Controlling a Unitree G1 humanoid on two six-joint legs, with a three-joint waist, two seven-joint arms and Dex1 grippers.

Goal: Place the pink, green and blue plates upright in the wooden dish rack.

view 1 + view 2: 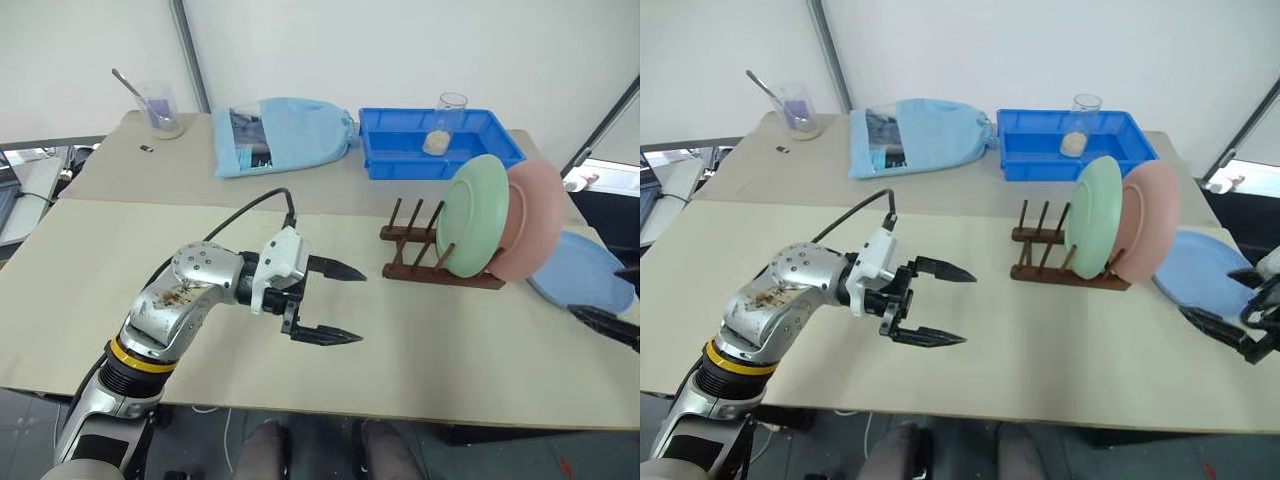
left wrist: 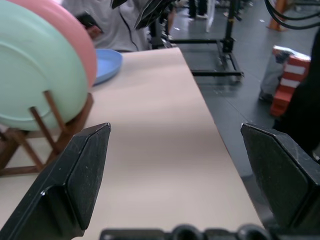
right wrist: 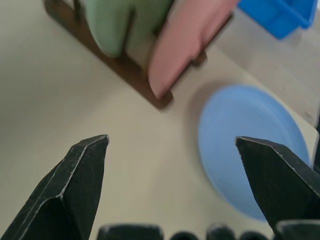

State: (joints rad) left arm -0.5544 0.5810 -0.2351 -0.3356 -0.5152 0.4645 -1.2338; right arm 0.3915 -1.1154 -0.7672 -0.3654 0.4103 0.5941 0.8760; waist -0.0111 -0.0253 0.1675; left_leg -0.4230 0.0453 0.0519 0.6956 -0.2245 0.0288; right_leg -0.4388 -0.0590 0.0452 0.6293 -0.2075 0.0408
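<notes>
Beige table (image 1: 420, 330) – white wall (image 1: 400, 50) behind; left claw (image 1: 335, 303), right claw (image 1: 1230, 335) both released.

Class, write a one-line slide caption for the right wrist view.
Open right gripper above the round light blue plate lying flat beside the dark wooden dish rack.

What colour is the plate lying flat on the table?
Light blue plate, best seen in the right wrist view.

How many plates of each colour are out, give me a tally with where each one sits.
Green plate: 1, upright in the wooden dish rack
Pink plate: 1, upright in the rack behind the green
Blue plate: 1, flat on the table beside the rack
Total: 3 plates
</notes>
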